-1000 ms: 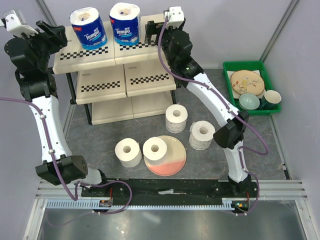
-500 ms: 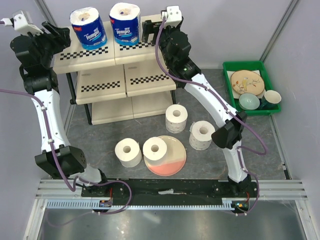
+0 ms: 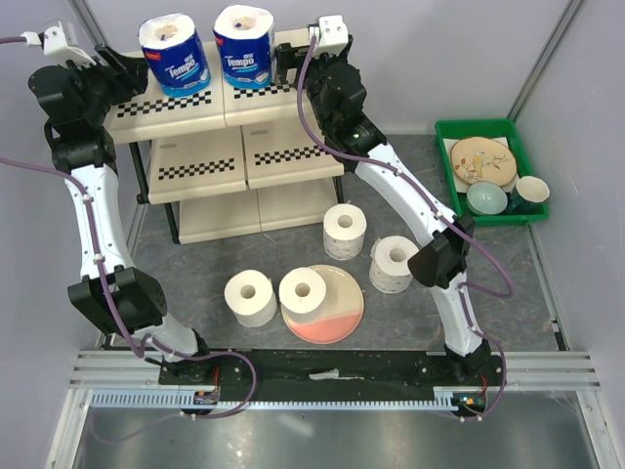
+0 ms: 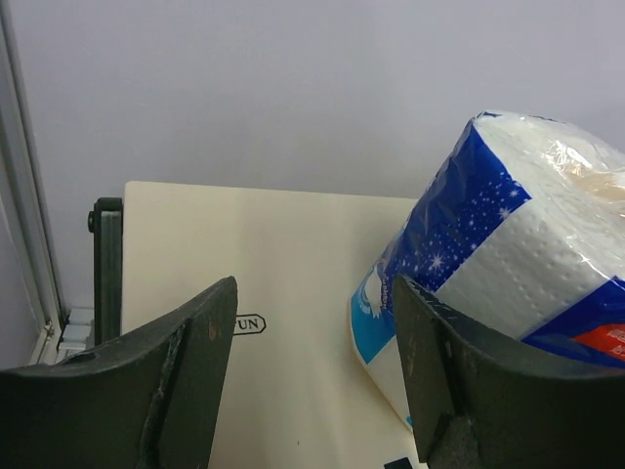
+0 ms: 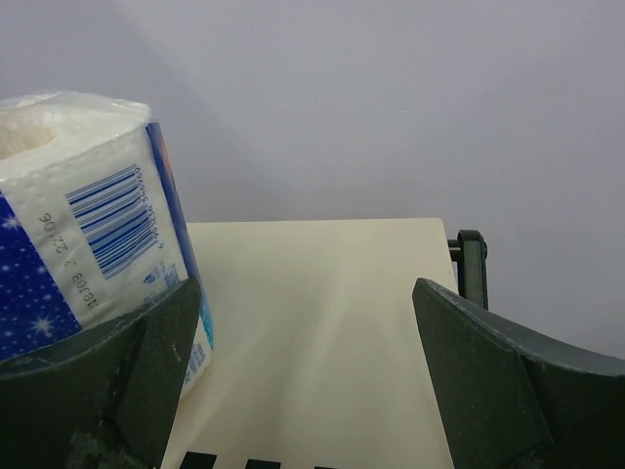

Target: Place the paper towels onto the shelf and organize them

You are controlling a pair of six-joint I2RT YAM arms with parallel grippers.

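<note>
Two paper towels in blue Tempo wrappers [image 3: 174,56] [image 3: 244,46] stand upright on the top panel of the shelf [image 3: 200,151]. My left gripper [image 3: 127,70] hovers open over that panel just left of the left wrapped roll [image 4: 518,244]; only cream panel [image 4: 283,274] lies between its fingers [image 4: 186,371]. Just right of the right wrapped roll [image 5: 88,244], my right gripper [image 3: 286,66] stands wide open over bare panel [image 5: 322,322]. Several unwrapped rolls stand on the floor: one [image 3: 345,231], one [image 3: 394,264], one [image 3: 251,298], and one [image 3: 303,291] on the plate.
A round pink-and-cream plate [image 3: 340,313] lies on the grey floor in front of the shelf. A green tray [image 3: 474,124] with dishes and bowls sits at the right. Black frame posts [image 5: 473,264] [image 4: 105,264] stand at the top panel's ends.
The left arm has swung right, bringing its gripper closer to the left wrapped roll. The right gripper has crept slightly left toward the right wrapped roll. No roll has moved.
</note>
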